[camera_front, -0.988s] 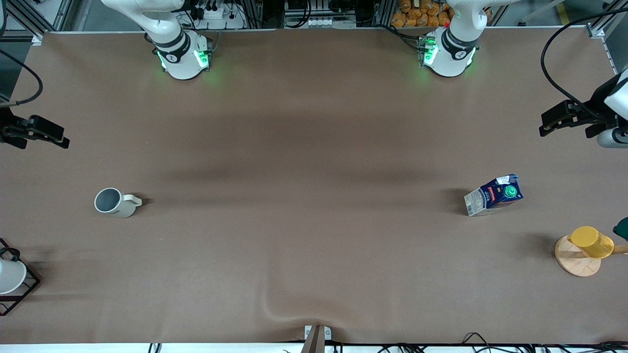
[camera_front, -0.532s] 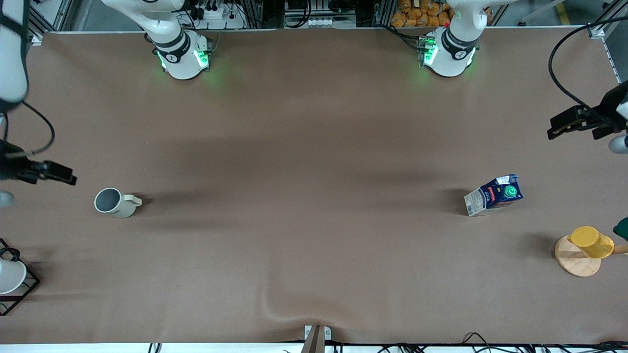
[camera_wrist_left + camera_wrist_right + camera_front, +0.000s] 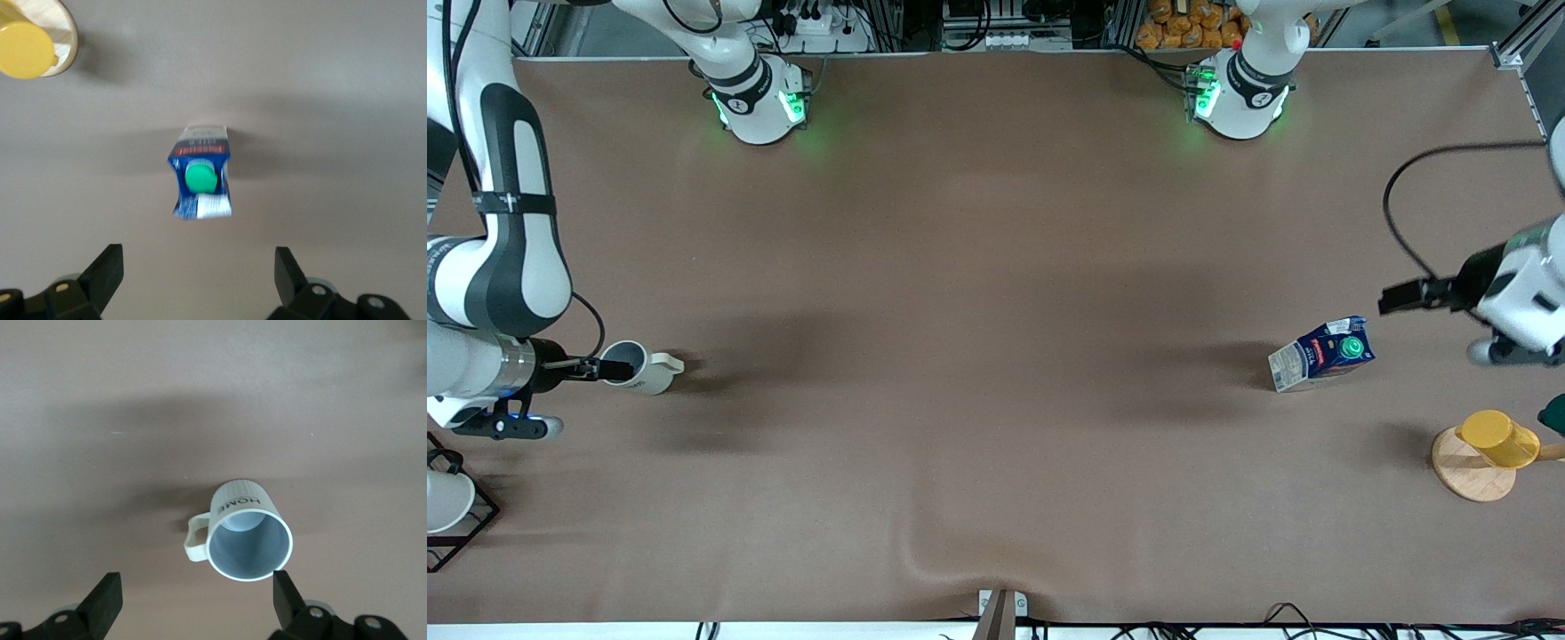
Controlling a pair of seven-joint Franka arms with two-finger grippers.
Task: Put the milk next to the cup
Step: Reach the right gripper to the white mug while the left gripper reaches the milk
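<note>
Nearest the front camera, at the left arm's end of the brown cloth-covered tabletop (image 3: 996, 462), a yellow plastic cup (image 3: 1498, 438) is sitting tipped on a round wooden base (image 3: 1467, 471). At the right arm's end, a white cup (image 3: 445, 500) is resting in a black wire rack (image 3: 467, 529) at the tabletop's edge.

Farther from the camera, the small dark blue milk carton with a round green cap (image 3: 1321, 353) is standing upright toward the left arm's end, its partly white side turned toward the middle of the tabletop and its cap facing up. The off-white ribbed ceramic mug with a grey inside (image 3: 636, 366) is standing upright toward the right arm's end, well apart from the carton, its small handle pointing toward the middle of the tabletop.

The left hand (image 3: 1405, 294) is hanging in the air just beside the carton, on the side toward the left arm's end; in the left wrist view its black fingers (image 3: 103, 277) are standing wide apart with nothing between them. The right hand (image 3: 596, 368) is hanging well above the mug, and in the right wrist view its fingers (image 3: 103, 600) are likewise spread wide, gripping nothing.
</note>
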